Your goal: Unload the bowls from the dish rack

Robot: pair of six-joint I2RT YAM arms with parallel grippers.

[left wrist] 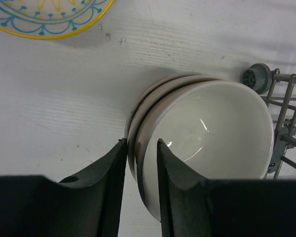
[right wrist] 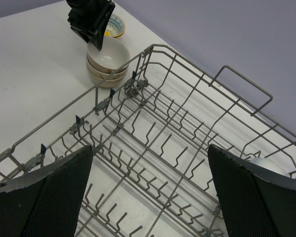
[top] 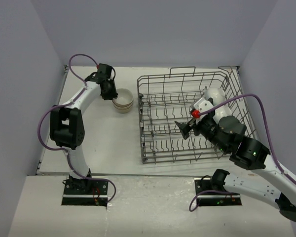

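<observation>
A stack of three bowls point(top: 123, 101), beige below and white on top, stands on the table left of the dish rack point(top: 140, 118). My left gripper point(top: 107, 94) is at the stack's left rim. In the left wrist view its jaws point(left wrist: 140, 143) straddle the rim of the top white bowl point(left wrist: 212, 128), one finger inside, one outside, still part open. My right gripper point(top: 185, 127) hangs wide open and empty over the rack's middle point(right wrist: 149, 148). Two white bowls stay at the rack's far right, one partly seen in the right wrist view point(right wrist: 266, 165).
A patterned bowl with a yellow rim point(left wrist: 49, 15) sits on the table just behind the stack, also in the right wrist view point(right wrist: 114, 25). The rack's wheel and wires point(left wrist: 286, 108) are close to the stack's right side. Purple walls enclose the table.
</observation>
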